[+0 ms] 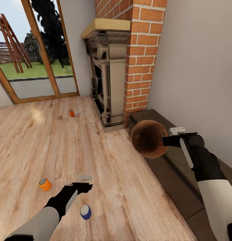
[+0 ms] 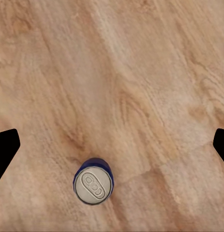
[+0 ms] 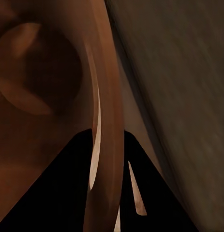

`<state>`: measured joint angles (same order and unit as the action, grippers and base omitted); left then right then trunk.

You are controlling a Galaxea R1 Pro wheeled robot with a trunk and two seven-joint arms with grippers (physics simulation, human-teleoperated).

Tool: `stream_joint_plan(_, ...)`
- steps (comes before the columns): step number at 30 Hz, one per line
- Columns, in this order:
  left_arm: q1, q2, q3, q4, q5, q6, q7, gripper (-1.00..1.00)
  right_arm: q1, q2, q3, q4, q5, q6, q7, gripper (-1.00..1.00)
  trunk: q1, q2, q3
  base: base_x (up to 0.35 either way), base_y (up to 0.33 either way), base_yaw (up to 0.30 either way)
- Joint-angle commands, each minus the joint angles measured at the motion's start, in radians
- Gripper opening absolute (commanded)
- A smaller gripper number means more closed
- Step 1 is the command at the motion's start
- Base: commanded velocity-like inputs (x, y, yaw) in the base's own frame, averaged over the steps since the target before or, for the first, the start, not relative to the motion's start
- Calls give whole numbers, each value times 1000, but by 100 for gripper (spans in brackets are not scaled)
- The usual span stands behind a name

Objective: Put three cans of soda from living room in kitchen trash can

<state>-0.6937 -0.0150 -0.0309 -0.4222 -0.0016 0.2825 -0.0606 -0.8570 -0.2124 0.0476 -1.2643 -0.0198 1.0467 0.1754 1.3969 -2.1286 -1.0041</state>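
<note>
Upright, the blue can (image 2: 93,184) stands under open left jaws.

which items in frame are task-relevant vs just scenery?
Task items:
- dark blue drink can, upright on the floor by the left gripper
- near bright orange can
- far orange can
- round bin with brown wood-coloured inside, held at its rim by the right gripper

Scenery:
- red-brick chimney
- beige carved fireplace
- long low dark cabinet
- wood-framed glass doors
</note>
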Motion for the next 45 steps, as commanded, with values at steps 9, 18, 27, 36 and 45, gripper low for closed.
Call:
stream_joint_plan(9, -1, 1, -1, -2, 1, 16, 0, 100, -1, -2, 1, 7, -11, 1, 3, -100, 34, -63, -42, 0, 0, 0)
stream_joint_plan(18, -14, 3, -1, -1, -2, 34, -2, 100, -1, 5, 1, 13, 29, 1, 3, -100, 42, -77, -63, 0, 0, 0)
stream_joint_plan(27, -22, 3, -1, -1, -3, 78, -2, 100, -36, 3, 3, 15, 40, 1, 5, -100, 42, -77, -67, 0, 0, 0)
stream_joint_plan(36, -23, 11, -1, -3, -3, 98, -2, 100, -50, 5, 3, 16, 41, 1, 6, -100, 77, -140, -104, 0, 0, 0)
stream_joint_plan(45, -23, 16, 0, -3, -3, 107, -2, 100, -51, 5, 3, 16, 41, 1, 6, -100, 92, -168, -130, 0, 0, 0)
